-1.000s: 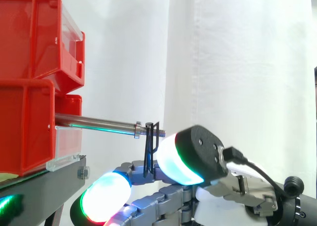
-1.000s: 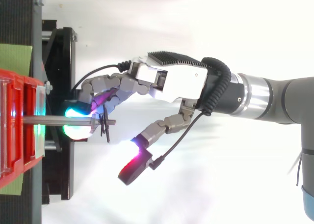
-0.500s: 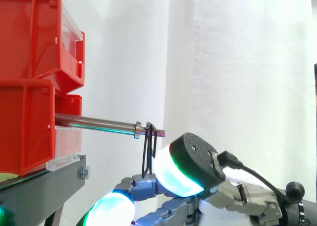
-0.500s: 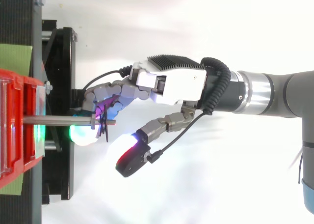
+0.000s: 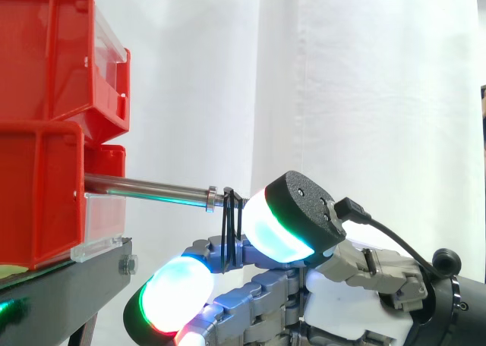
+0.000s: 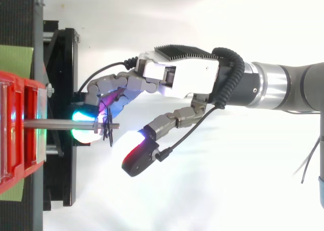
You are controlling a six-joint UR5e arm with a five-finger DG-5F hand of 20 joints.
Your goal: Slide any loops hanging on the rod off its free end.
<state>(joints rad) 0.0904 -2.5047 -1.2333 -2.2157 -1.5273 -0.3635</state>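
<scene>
Red bins (image 5: 45, 133) are stacked at 9 o'clock in the side view, on a black stand (image 5: 68, 278). From them a steel rod (image 5: 144, 187) juts toward 3 o'clock. Thin black loops (image 5: 228, 213) hang toward 6 o'clock just inside its threaded free end. The hand (image 6: 182, 81) comes in from 3 o'clock, spread: loosely bent fingers (image 5: 178, 297) lie under the rod, and the thumb (image 6: 139, 157) is splayed well apart toward 7 o'clock in the top view. The loops' lower ends meet the fingers.
</scene>
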